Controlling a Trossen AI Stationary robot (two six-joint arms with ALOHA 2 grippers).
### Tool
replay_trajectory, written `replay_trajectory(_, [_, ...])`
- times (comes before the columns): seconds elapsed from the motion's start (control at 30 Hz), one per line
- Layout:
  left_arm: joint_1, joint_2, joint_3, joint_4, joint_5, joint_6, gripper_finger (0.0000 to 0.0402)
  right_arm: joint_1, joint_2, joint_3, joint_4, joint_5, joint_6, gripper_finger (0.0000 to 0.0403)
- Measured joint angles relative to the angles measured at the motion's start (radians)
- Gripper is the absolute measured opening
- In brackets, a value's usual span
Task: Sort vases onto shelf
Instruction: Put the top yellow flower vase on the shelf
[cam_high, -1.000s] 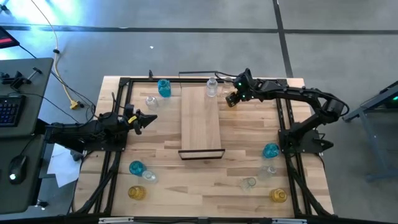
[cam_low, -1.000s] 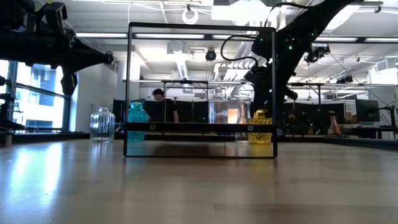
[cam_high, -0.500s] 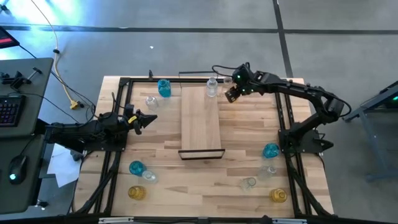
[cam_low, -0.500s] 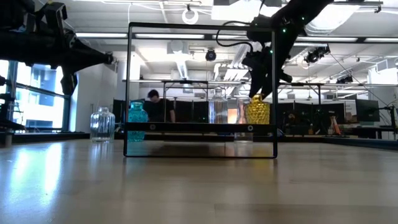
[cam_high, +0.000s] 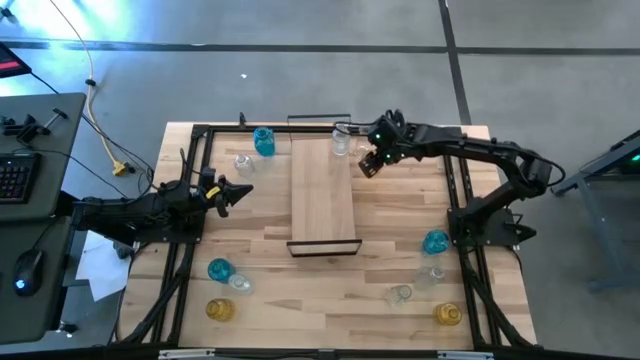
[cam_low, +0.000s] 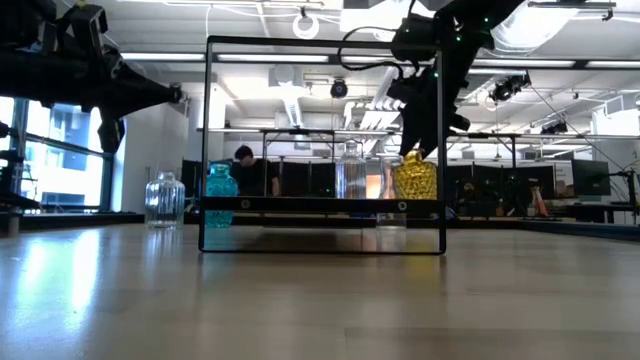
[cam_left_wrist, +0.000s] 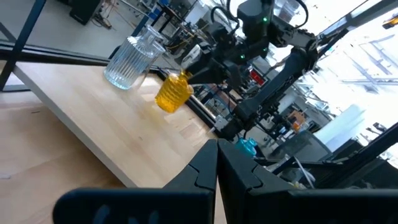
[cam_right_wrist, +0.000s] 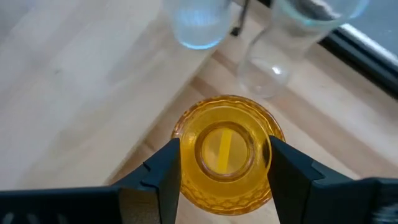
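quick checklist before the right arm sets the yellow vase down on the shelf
1. Grip: right gripper has its fingers on both sides of the yellow vase - ok.
2. Vase lifted off the table: it hangs in the air in the left wrist view - ok.
3. Vase over the shelf: it is still beside the shelf's right edge at the far end - not ok.
4. Landing spot: the clear vase stands at the far end, the rest of the board is bare - ok.
5. Gap to the clear vase: it looks close - cannot tell.
6. Left gripper: shut, waiting left of the shelf - ok.
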Motion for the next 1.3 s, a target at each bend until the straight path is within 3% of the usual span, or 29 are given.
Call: replay_trajectory(1.3, [0.000, 0.000, 0.000, 0.000, 0.000, 0.018, 0.0001, 0.110, 0.000, 0.000, 0.242, -0.084, 0.084, 0.0163])
